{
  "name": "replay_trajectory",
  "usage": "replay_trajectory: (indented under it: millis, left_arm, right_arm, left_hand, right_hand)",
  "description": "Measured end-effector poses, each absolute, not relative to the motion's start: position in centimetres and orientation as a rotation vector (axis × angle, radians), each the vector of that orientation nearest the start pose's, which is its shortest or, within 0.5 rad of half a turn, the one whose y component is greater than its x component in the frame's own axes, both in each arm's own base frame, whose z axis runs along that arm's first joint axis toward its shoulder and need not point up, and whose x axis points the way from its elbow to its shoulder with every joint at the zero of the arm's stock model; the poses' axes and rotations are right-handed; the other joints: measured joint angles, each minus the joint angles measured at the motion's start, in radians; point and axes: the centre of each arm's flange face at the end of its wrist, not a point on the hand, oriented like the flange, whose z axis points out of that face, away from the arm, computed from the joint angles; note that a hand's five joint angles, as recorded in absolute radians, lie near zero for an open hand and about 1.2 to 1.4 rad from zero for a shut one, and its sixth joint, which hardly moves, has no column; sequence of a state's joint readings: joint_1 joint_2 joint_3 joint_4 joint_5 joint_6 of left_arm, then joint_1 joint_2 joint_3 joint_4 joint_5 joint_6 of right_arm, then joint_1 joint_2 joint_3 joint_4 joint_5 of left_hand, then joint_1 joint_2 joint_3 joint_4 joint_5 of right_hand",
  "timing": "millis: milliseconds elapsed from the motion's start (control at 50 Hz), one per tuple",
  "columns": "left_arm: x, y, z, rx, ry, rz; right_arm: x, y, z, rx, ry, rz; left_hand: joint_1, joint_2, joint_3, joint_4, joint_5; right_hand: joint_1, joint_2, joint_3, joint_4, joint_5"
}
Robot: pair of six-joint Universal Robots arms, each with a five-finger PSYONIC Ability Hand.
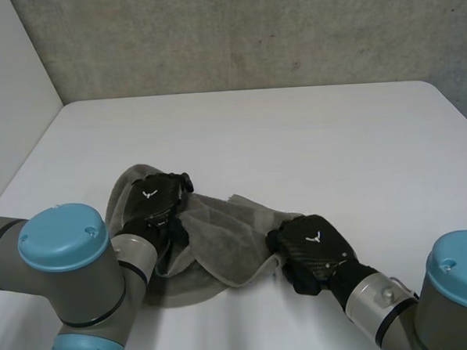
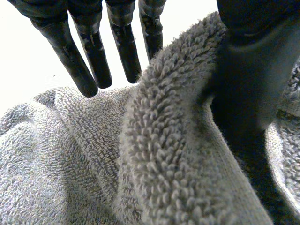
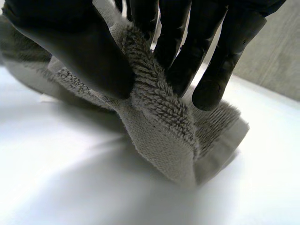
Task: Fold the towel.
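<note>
A grey towel [image 1: 221,238] lies crumpled on the white table [image 1: 294,132], near its front. My left hand [image 1: 152,199] rests on the towel's left part. In the left wrist view its fingers [image 2: 89,51] are straight and spread, just off the cloth. A raised fold of the towel [image 2: 164,140] stands between them and the thumb [image 2: 248,70], which touches the fold. My right hand [image 1: 312,245] is at the towel's right edge. There its thumb [image 3: 79,51] and fingers [image 3: 220,56] pinch a thick fold of the towel [image 3: 159,108], lifting it slightly off the table.
Bare tabletop [image 1: 335,162] stretches behind and to the right of the towel. A rough grey wall [image 1: 249,33] stands behind the table's far edge, and a pale wall [image 1: 9,77] rises at the left.
</note>
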State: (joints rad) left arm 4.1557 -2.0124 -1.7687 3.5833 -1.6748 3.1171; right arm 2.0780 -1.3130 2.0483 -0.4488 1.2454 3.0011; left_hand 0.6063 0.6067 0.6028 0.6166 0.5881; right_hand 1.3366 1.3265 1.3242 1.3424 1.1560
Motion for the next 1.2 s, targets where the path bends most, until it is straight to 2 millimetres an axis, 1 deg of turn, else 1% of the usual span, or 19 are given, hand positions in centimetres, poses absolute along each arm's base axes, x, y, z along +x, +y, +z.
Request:
replay_trajectory:
  millis: [140,240,280,300,400,480,560,740,840,880,900,920,1000,1020,1080,1120,1160,1180,1200]
  left_arm:
    - [-28.6,-23.2,14.1,0.585,2.611,-2.131]
    - [-28.6,-23.3,14.3,0.580,2.599,-2.135]
    - [-28.5,-23.4,14.5,0.581,2.583,-2.141]
    - [-28.5,-23.4,14.6,0.580,2.578,-2.143]
    - [-28.3,-23.8,16.0,0.565,2.494,-2.177]
    - [-28.1,-24.0,17.6,0.540,2.425,-2.214]
    - [-27.9,-23.8,19.2,0.524,2.381,-2.242]
    - [-27.2,-22.9,22.1,0.516,2.369,-2.240]
    - [-27.0,-22.5,22.7,0.543,2.382,-2.198]
    - [-27.0,-22.4,22.4,0.576,2.394,-2.148]
    - [-27.0,-22.4,22.2,0.584,2.397,-2.136]
    - [-27.0,-22.4,21.8,0.606,2.403,-2.104]
    - [-27.1,-22.6,19.3,0.720,2.436,-1.928]
    - [-27.2,-22.8,18.5,0.753,2.441,-1.878]
    - [-27.5,-23.6,17.3,0.815,2.438,-1.789]
    - [-27.8,-24.3,17.2,0.833,2.425,-1.774]
    - [-28.4,-25.7,18.1,0.827,2.388,-1.812]
    - [-28.6,-26.2,18.5,0.820,2.375,-1.832]
    - [-28.9,-27.1,19.6,0.800,2.344,-1.884]
  right_arm:
    - [26.6,-17.7,17.1,-0.871,1.909,-1.680]
    - [25.1,-19.2,20.7,-0.769,1.850,-1.829]
    - [24.2,-19.9,22.9,-0.706,1.811,-1.903]
    - [24.0,-20.0,23.5,-0.692,1.802,-1.918]
    - [22.4,-20.8,28.0,-0.612,1.737,-2.000]
    - [21.4,-21.4,30.8,-0.590,1.709,-2.037]
    - [20.4,-22.0,33.2,-0.562,1.689,-2.075]
    - [18.5,-22.6,37.0,-0.478,1.648,-2.150]
    - [18.4,-22.6,37.1,-0.501,1.675,-2.112]
    - [18.5,-23.1,36.1,-0.534,1.717,-2.061]
    - [18.6,-23.2,35.8,-0.544,1.727,-2.050]
    - [18.7,-23.5,35.2,-0.563,1.749,-2.027]
    - [19.4,-25.1,32.3,-0.664,1.842,-1.943]
    - [19.8,-25.7,31.5,-0.698,1.866,-1.927]
    - [20.8,-27.1,29.9,-0.775,1.921,-1.904]
    - [21.4,-28.1,29.4,-0.815,1.942,-1.914]
    - [22.2,-29.8,29.5,-0.860,1.950,-1.967]
    - [22.3,-30.2,29.6,-0.866,1.949,-1.982]
    - [22.7,-31.0,30.0,-0.877,1.939,-2.023]
  left_hand:
    - [0.000,0.000,0.000,0.000,-0.001]
    - [0.000,0.000,0.000,0.000,-0.001]
    - [0.000,0.000,0.000,0.000,-0.001]
    - [0.000,0.000,0.000,0.000,-0.001]
    - [0.000,0.000,0.000,0.000,-0.001]
    - [0.000,0.000,0.000,0.000,-0.001]
    - [0.000,0.000,0.000,0.000,0.000]
    - [0.000,0.000,0.000,0.000,0.001]
    - [0.037,0.040,0.041,0.029,0.054]
    - [0.308,0.289,0.297,0.291,0.301]
    - [0.369,0.362,0.370,0.366,0.358]
    - [0.504,0.484,0.491,0.487,0.491]
    - [0.815,0.818,0.835,0.816,0.822]
    - [0.841,0.878,0.898,0.877,0.878]
    - [0.841,0.895,0.931,0.896,0.889]
    - [0.841,0.895,0.933,0.896,0.889]
    - [0.842,0.895,0.935,0.896,0.889]
    - [0.842,0.895,0.935,0.896,0.889]
    - [0.842,0.895,0.935,0.896,0.889]
  right_hand:
    - [0.000,0.000,0.000,0.000,0.000]
    - [0.000,0.000,0.003,0.000,0.000]
    - [0.000,0.000,0.015,0.000,0.000]
    - [0.000,0.000,0.016,0.000,0.000]
    - [0.000,0.000,0.020,0.000,0.000]
    - [0.000,0.000,0.020,0.000,0.000]
    - [0.000,0.000,0.020,0.000,0.000]
    - [0.000,0.000,0.020,0.000,0.000]
    - [0.000,0.000,0.020,0.000,0.000]
    - [0.000,0.000,0.020,0.000,0.000]
    - [0.000,0.000,0.020,0.000,0.000]
    - [0.000,0.000,0.020,0.000,0.000]
    - [0.000,0.000,0.020,0.000,0.000]
    - [0.000,0.000,0.020,0.000,0.000]
    - [0.000,0.000,0.020,0.000,0.000]
    - [0.000,0.000,0.020,0.000,0.000]
    - [0.000,0.000,0.020,0.000,0.000]
    - [0.000,0.000,0.020,0.000,0.000]
    - [0.000,0.000,0.020,0.000,0.000]
